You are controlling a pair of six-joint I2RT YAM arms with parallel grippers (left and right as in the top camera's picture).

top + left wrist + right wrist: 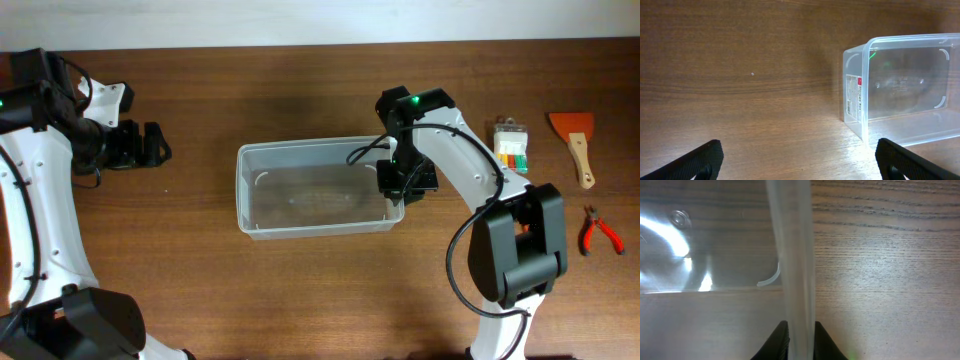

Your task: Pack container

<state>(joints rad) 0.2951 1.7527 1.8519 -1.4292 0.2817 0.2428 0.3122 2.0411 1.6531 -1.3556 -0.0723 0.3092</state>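
Note:
The container point(300, 150) is a clear plastic tub standing mid-table, with nothing in it. It also shows in the left wrist view point(860, 95) at the right. My right gripper point(398, 182) is shut on the tub's right wall, one finger inside and one outside; the right wrist view shows the wall point(792, 255) pinched between the fingertips point(800, 342). My left gripper point(150, 145) is open and empty, far left of the tub, its fingers point(800, 162) spread wide above bare wood.
At the right lie a small packet with coloured items point(511, 146), an orange-bladed scraper with a wooden handle point(576, 140) and red-handled pliers point(600, 232). The table's far edge runs along the top.

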